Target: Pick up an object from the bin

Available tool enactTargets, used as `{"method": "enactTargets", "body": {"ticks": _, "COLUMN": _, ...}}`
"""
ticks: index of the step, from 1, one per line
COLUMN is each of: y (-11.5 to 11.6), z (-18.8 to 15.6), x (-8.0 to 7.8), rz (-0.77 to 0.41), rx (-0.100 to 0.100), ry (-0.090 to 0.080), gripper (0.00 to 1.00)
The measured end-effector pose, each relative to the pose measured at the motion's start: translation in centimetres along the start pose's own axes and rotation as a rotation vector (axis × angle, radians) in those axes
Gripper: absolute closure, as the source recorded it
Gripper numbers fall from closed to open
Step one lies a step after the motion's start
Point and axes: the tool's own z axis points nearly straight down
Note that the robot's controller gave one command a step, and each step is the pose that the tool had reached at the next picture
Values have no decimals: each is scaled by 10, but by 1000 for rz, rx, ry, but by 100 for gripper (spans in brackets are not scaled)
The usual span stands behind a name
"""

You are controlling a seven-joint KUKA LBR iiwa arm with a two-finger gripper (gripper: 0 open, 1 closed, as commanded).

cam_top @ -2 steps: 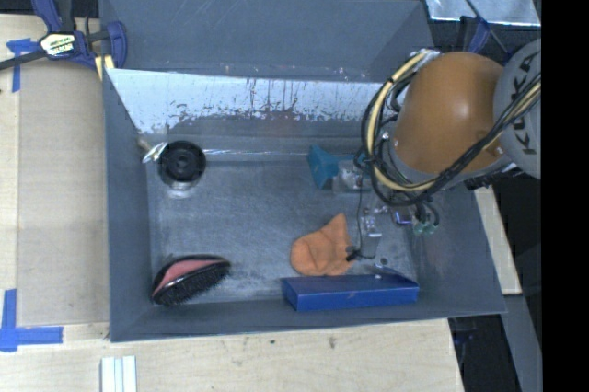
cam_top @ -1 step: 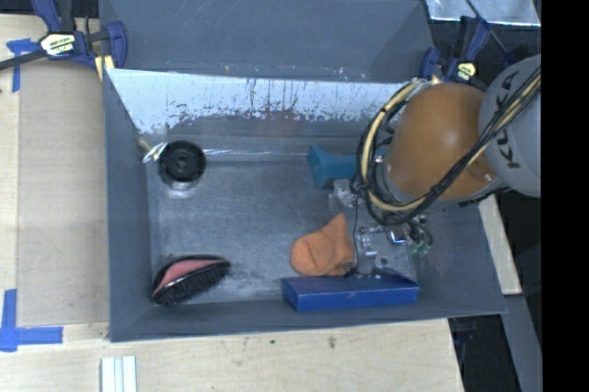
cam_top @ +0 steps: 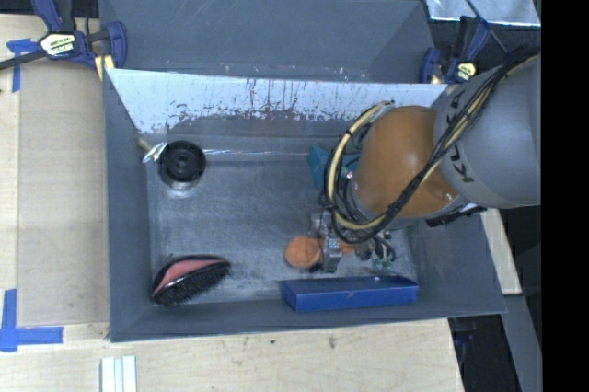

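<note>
My gripper (cam_top: 329, 254) is low in the bin's front right part, under the orange wrist cover. A small orange rounded lump (cam_top: 298, 252) lies right against its left side, touching or nearly so. Just in front of both, a long blue rectangular block (cam_top: 350, 294) lies along the bin's front wall. A teal thing (cam_top: 318, 163) shows partly behind the arm, further back; most of it is hidden.
A black round disc-like thing (cam_top: 181, 162) sits at the back left of the floor. A brush with a pink back and black bristles (cam_top: 190, 279) lies in the front left corner. The arm and its cables cover the bin's right side.
</note>
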Motion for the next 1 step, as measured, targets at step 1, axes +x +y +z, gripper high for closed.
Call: {"method": "enactTargets", "body": {"ticks": 1, "y": 0, "z": 0, "x": 0, "rz": 0, "rx": 0, "ry": 0, "gripper": 100}}
